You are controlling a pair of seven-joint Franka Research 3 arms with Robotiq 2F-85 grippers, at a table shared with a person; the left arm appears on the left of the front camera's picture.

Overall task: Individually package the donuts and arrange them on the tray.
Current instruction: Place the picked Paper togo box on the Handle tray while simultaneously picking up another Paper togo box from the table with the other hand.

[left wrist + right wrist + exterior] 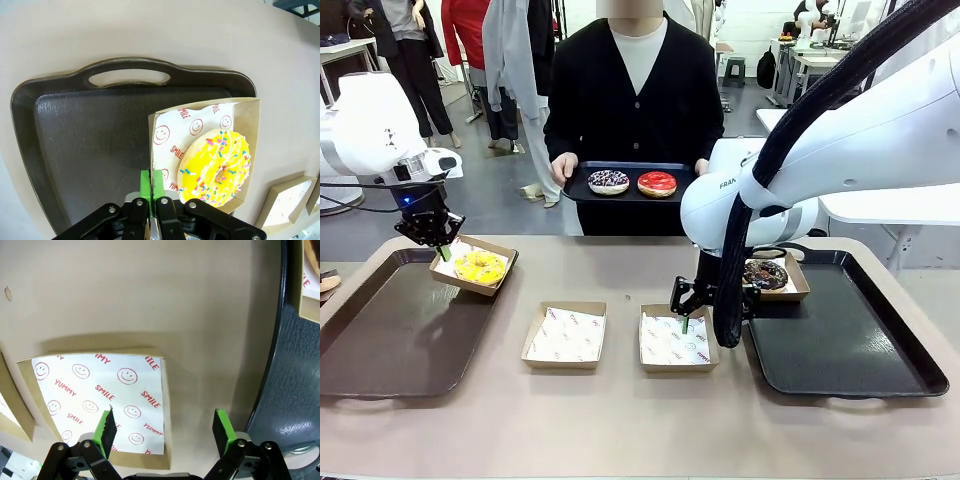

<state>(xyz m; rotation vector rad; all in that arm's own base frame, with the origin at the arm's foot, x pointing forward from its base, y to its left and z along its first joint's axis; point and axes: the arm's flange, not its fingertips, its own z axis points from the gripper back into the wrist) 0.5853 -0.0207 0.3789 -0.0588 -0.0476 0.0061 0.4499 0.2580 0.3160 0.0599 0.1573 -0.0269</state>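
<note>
The tan table (620, 420) spans the lower frame of the front view, with a dark brown tray (380, 340) at lower left and a black tray (840, 350) at lower right. At upper centre a person holds a smaller serving tray (576, 190) that carries the white-purple donut (608, 181) and the red donut (657, 183) side by side, both unboxed. Two empty cartons lie mid-frame on the table, the left empty carton (565, 335) and the right empty carton (677, 340), each lined with printed paper. The yellow-donut carton (470, 288) sits tilted over the brown tray's far right corner, and the chocolate carton (798, 285) rests on the black tray's upper left corner. The left gripper (153, 184) is clamped tight on one wall of the yellow-donut carton, next to the yellow donut (216, 167). The right gripper (165, 427) has its jaws wide apart and holds nothing. They straddle the right wall of the right empty carton, one finger over the liner and one over bare table. The chocolate donut (765, 274) lies just behind it. The cartons look light and thin, so a one-wall pinch will probably flex and sag toward the load. It is better to bite deep at mid-wall. The donuts look soft, and their frosting looks sticky and easily marred, so handle them by the cardboard.
</note>
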